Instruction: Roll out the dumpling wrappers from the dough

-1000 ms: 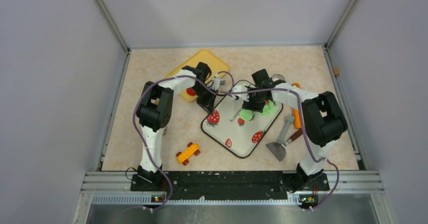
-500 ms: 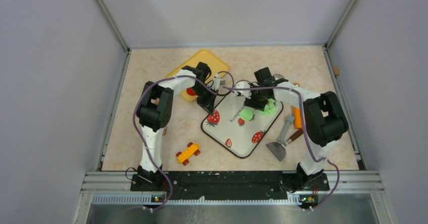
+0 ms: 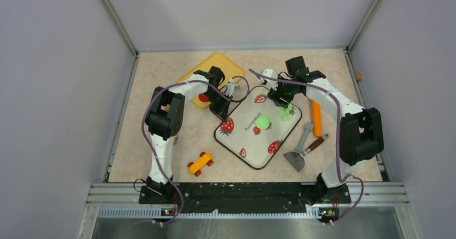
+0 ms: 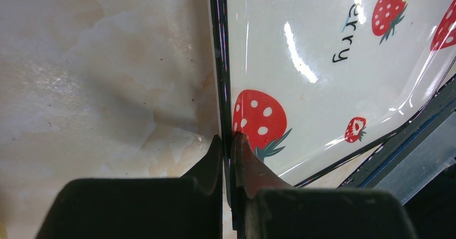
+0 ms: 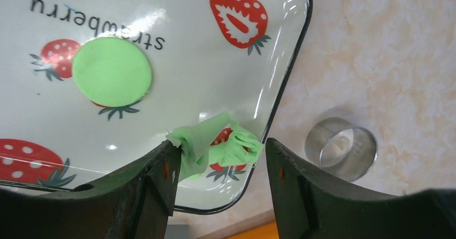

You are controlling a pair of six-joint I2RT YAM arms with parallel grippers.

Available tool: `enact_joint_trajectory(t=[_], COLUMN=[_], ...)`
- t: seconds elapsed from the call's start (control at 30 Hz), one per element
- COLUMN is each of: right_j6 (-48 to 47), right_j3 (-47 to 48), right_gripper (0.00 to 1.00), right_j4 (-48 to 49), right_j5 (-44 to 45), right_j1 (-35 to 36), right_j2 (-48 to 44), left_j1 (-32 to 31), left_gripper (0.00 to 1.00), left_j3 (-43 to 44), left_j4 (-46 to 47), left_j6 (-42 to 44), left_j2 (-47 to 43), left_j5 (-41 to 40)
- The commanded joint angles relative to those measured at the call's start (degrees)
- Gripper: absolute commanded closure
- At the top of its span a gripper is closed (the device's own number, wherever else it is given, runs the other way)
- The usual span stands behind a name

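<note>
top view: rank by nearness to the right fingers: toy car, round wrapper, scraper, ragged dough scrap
1. ragged dough scrap, at the right fingers
2. round wrapper, mid plate
3. scraper, near right, off plate
4. toy car, near left

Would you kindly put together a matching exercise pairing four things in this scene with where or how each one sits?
Things: 1 dumpling wrapper; 2 dough; 3 metal ring; 4 left claw.
States: A shut on the plate rim; B crumpled at the plate's corner; C flat and round mid-plate; D on the table beside the plate.
Pairs: 1-C; 2-B; 3-D; 4-A.
</note>
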Motion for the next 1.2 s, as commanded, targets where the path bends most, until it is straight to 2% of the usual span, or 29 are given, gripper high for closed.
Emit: enact_joint_trajectory(t=[0.0,0.27,0.43,0.67,0.83,0.97,1.17], right_j6=[3.85,7.36,8.92,0.51,3.36,5.98,11.02], right_j3=[4.26,9.87,12.52,19.48,26.23,26.60,24.76], right_gripper=[0.40,0.39,0.38,0.38,0.38,0.38,0.38], right_j4=[-8.44,-15.97,-16.47,-24.26,-27.61,-25.13,-15.44], right_j5=[-8.96,-18.58,-19.79,-18.04,-20.71,-22.22,-20.83], right_j1=[-1.49,-6.79,-8.26,-8.46,-8.44,-8.34,-7.07], right_j2=[-0.40,3.37,4.09,5.98,8.91,9.56,11.16], left_j1=[0.08,0.04,0.05,0.09,0.06,0.04,0.06], left_gripper=[1.00,1.00,1.00,1.00,1.00,1.00,1.00], left_j3=[1.27,1.41,1.45,1.31,1.53,1.79,1.97], left_j4=[-0.62,-0.83,-0.83,-0.99,-0.93,-0.96,-1.31], left_j6=[1.96,2.02,2.05,2.22,2.12,2.00,2.09], left_j2=[0.72,0.54,0.51,0.09,0.36,0.44,0.46], left_j5=[-1.41,-1.42,-1.35,-0.97,-0.69,-0.52,-0.47])
